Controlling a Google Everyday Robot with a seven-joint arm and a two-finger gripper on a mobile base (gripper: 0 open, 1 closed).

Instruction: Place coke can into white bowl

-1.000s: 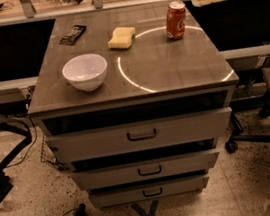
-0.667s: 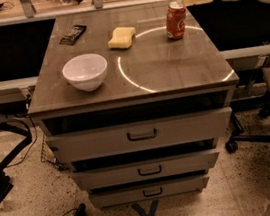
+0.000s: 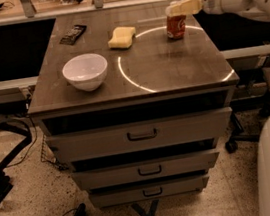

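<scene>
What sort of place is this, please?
Probably a robotics lab or workshop: a grey metal drawer cabinet on speckled flooring, and the robot's pale pincer at the top of the red coke can.

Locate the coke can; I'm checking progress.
In camera view, the red cylindrical coke can stands at the tabletop's back, right of the yellow sponge, gripper at its top.

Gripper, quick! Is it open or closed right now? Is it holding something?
Gripper: just over the top of the coke can, far from the white bowl; open or closed cannot be told, nor whether it is holding something.
</scene>
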